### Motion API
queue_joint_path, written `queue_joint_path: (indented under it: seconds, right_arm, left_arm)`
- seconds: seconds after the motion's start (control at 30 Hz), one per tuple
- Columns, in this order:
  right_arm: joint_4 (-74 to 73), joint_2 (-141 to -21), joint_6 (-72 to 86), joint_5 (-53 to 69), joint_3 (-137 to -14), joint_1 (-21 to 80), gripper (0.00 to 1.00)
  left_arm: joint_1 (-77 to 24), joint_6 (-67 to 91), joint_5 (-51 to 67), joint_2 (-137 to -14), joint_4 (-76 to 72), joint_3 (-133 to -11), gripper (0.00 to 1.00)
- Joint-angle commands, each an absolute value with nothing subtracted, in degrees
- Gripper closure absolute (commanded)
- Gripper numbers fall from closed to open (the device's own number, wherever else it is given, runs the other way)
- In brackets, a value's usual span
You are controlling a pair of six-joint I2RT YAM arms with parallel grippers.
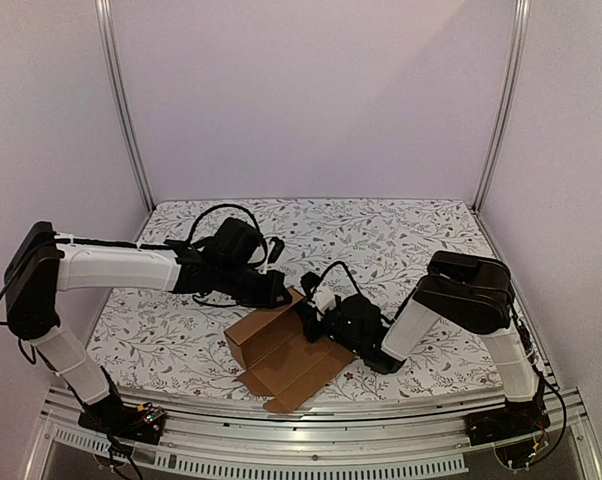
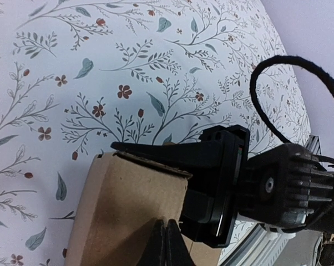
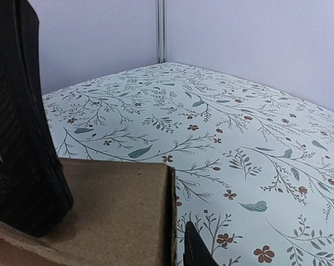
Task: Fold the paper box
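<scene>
Box (image 1: 281, 352), likely light but stiff, is lying by the surface's (image 1: 401, 235) near edge, left pincer (image 2: 167, 244) shut, right pincer (image 3: 120, 221) parted, straddling its graspable wall (image 3: 128, 188).

Left arm (image 1: 116, 268) and right arm (image 1: 421, 325): white shells, black joints, looping black cables (image 1: 221, 212); wrist housing (image 2: 289, 185) seemingly ribbed.

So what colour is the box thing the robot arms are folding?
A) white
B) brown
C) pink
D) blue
B: the paper box is plain brown cardboard, easy to see against the pale flowery table cover.
</scene>
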State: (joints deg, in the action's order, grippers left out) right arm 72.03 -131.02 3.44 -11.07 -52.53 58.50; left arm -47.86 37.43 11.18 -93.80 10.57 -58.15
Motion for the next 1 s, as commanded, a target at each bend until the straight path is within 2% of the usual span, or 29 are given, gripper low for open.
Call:
queue_joint_path:
  seconds: [0.0, 0.17, 0.7, 0.97]
  right_arm:
    - [73.42, -132.71, 3.65, -13.31, -53.04, 59.05, 0.88]
    - [73.06, -132.96, 3.37, -13.74, -53.16, 59.16, 1.00]
    - [71.10, -133.01, 3.62, -26.07, -53.44, 62.18, 1.00]
    - [69.42, -132.72, 3.61, -28.34, -53.34, 62.70, 1.00]
  left_arm:
    - [-48.69, 37.84, 11.02, -95.00, 10.61, -59.58, 1.00]
    - [-48.85, 37.88, 11.19, -95.27, 10.72, -59.75, 1.00]
    - [-49.19, 38.52, 10.21, -95.77, 11.27, -60.12, 1.00]
    - [-49.46, 38.65, 9.04, -94.96, 11.97, -59.90, 1.00]
